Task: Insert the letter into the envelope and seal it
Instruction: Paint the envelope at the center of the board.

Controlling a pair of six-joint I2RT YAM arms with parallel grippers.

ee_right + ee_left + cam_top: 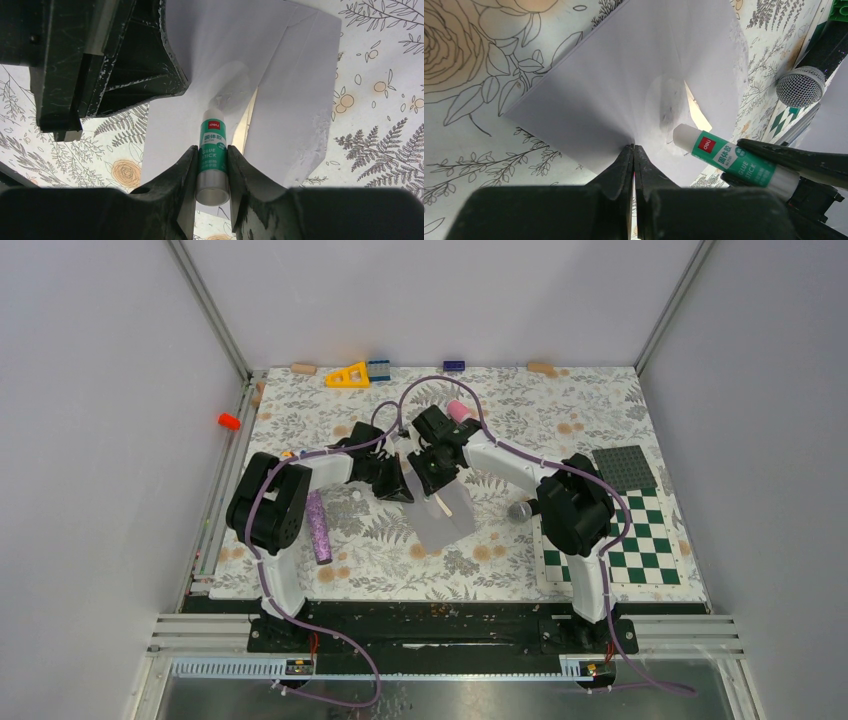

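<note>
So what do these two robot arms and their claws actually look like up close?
Both the left arm and right arm have white tube-like links joined by chunky, rounded black joints. A purple cable loops along each. The left gripper and right gripper each have two black wedge-shaped fingers tapering to thin tips, a little scuffed with pale specks.

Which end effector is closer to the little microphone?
Right. The right end effector, gripping the glue stick, is just left of the microphone; the left end effector, pinching the envelope, sits farther left.
</note>
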